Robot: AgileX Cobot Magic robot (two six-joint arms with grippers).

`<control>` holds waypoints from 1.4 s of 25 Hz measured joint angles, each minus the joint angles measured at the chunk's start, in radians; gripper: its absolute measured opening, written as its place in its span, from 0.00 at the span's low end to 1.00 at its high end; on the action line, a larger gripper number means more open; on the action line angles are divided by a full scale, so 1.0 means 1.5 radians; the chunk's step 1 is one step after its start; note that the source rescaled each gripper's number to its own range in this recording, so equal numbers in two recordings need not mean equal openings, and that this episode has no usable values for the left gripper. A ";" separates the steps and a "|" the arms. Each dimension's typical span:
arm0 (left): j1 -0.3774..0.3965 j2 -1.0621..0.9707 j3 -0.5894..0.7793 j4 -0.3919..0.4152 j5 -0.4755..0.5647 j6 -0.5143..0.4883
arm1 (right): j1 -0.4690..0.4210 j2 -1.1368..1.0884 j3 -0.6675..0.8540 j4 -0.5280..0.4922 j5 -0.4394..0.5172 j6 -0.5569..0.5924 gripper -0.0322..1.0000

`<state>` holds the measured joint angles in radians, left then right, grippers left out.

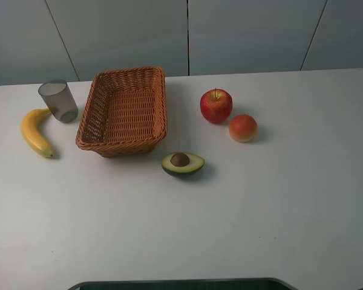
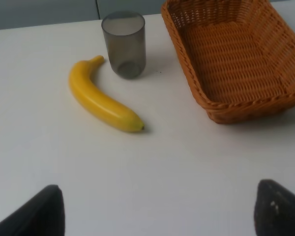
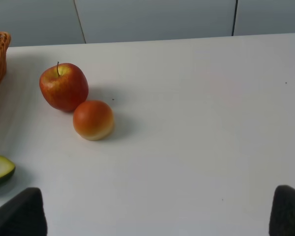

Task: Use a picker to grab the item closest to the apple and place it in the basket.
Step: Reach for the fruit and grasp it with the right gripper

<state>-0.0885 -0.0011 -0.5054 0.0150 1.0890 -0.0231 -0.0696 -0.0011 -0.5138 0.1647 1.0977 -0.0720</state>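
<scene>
White worktop (image 1: 278, 211), grey panel wall behind. Neither arm shows in the high view.

Layout, big to small:
- wicker basket (image 1: 130, 70) left of centre, nothing in it
- banana (image 1: 31, 132) far left, well apart from the target
- grey cup (image 1: 58, 101) between banana and basket, upright
- avocado half (image 1: 183, 164) cut side up, just in front of the basket's near right corner
- apple (image 1: 216, 106) upright, right of the basket
- orange-red fruit (image 1: 242, 128) just beside the apple, on the side away from the basket. Can't tell if they touch.

Orange-red fruit is clearly nearest the apple, the avocado half is further off, so that's the pick.

Left gripper (image 2: 160, 211): fingertips spread wide, nothing held, looking at banana, cup and basket. Right gripper (image 3: 153, 211): also spread and empty, with apple and target ahead of it.

Judgement: nothing started yet, reach is the step in hand. Right arm is the obvious choice. Come down from above, with the jaws set across the apple-fruit line so no finger has to wedge between the two. It's round and likely to roll, so centre on it before closing. Lift high enough to clear the apple and the basket rim, release low over the basket floor.
</scene>
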 joint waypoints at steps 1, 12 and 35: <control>0.000 0.000 0.000 0.000 0.000 0.000 | 0.000 0.000 0.000 0.000 0.000 0.000 0.94; 0.000 0.000 0.000 0.000 0.000 0.000 | 0.000 0.000 0.000 0.000 0.000 0.000 0.94; 0.000 0.000 0.000 0.000 0.000 0.001 | 0.000 0.000 0.000 0.000 0.000 0.000 0.94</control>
<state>-0.0885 -0.0011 -0.5054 0.0150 1.0890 -0.0214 -0.0696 -0.0011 -0.5138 0.1647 1.0977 -0.0720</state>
